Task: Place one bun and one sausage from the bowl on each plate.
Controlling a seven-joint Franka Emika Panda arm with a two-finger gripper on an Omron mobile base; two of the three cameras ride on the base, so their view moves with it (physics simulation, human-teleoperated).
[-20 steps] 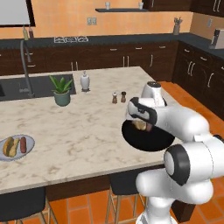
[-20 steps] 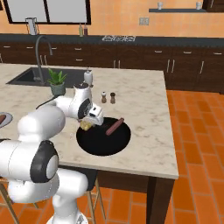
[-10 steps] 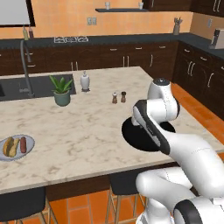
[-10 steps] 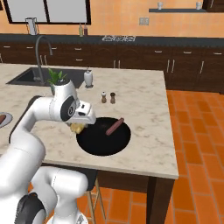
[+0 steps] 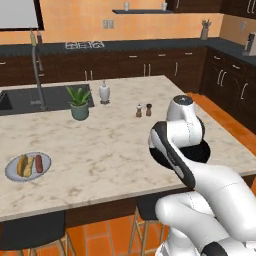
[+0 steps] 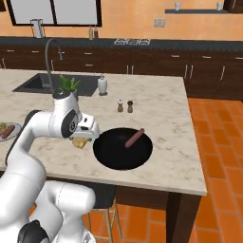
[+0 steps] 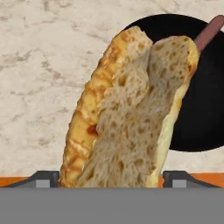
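The gripper (image 7: 112, 177) holds a bun (image 7: 131, 109) between its two fingers (image 7: 43, 178), one on each side. In the right base view the bun (image 6: 79, 141) hangs over the counter (image 6: 161, 104), just left of the bowl (image 6: 114, 156) and close to the counter's front edge. The bun is long and golden, brown on its crust, with a soft holey inside.

The bowl is round, black and flat. It sits near the front edge. One sausage (image 6: 134, 137) lies in it, thin, smooth and red-brown, leaning toward the far rim.

The counter is pale stone with grey veins. A wide bare stretch runs from the bowl to the left end, where a plate (image 5: 12, 172) sits near the front edge. It has a bun and a sausage on it
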